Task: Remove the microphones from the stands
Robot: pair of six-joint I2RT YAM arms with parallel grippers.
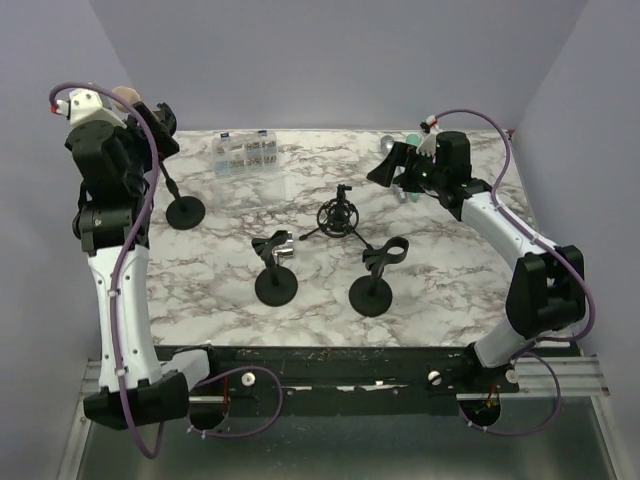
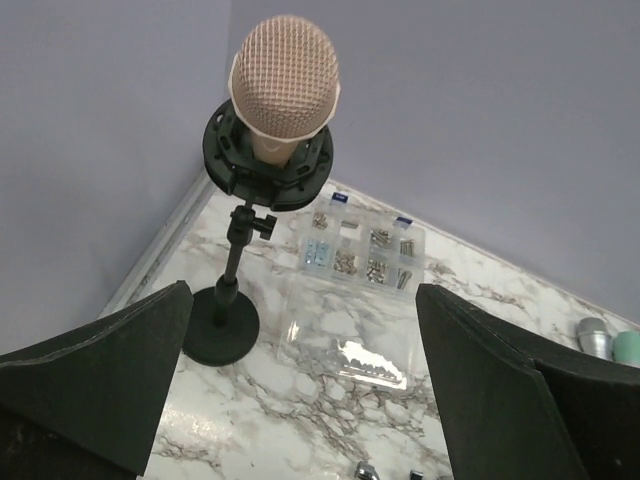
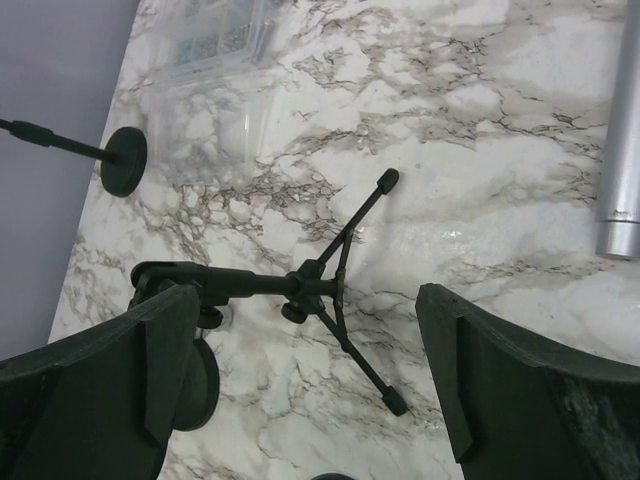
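2 arms (image 1: 118, 265) aloft, jaws wide

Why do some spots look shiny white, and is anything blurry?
Left wrist view: the microphone is sharp, light glares off the clear parts box, and the left tool's fingers loom dark and soft at the edges. Right wrist view: a white sheen lies on the marble table beside the tripod stand. Top view: soft, even light, faint shadows.

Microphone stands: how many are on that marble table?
4. The far-left stand holds the microphone; the front-left stand and front-right stand are near the middle; the tripod stand sits just behind them. None seems hidden.
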